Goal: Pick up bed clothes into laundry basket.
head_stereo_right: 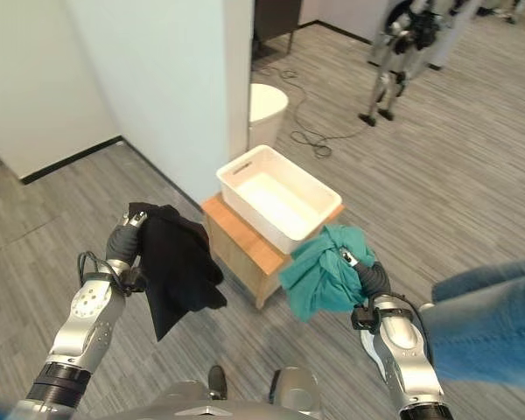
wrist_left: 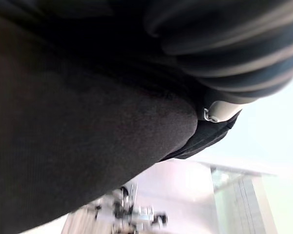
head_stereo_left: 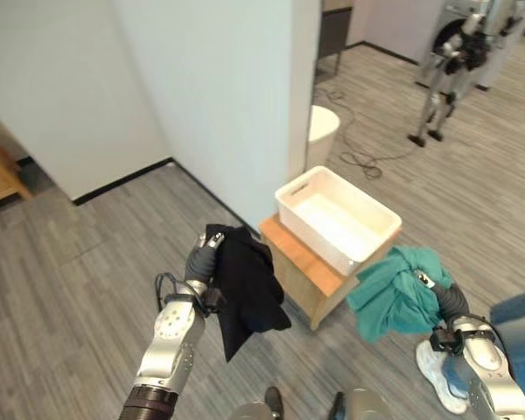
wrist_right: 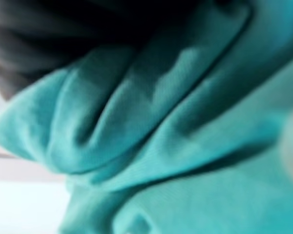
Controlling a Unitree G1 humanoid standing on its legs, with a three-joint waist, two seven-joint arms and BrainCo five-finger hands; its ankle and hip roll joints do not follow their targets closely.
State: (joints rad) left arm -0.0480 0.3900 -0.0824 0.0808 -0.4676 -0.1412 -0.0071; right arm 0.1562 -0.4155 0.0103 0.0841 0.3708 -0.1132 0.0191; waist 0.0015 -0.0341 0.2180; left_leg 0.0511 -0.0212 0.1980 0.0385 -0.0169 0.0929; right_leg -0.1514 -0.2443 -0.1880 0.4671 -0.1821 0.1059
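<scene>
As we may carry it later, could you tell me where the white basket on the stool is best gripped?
Grip the white basket by a short-end rim, at the handle slot on its far end, coming from above; it sits level and empty on the wooden stool.

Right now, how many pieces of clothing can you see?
2. The black garment hangs from the left robot hand, left of the white basket. The teal garment is bunched in the right robot hand, beside the basket's wooden stand.
</scene>
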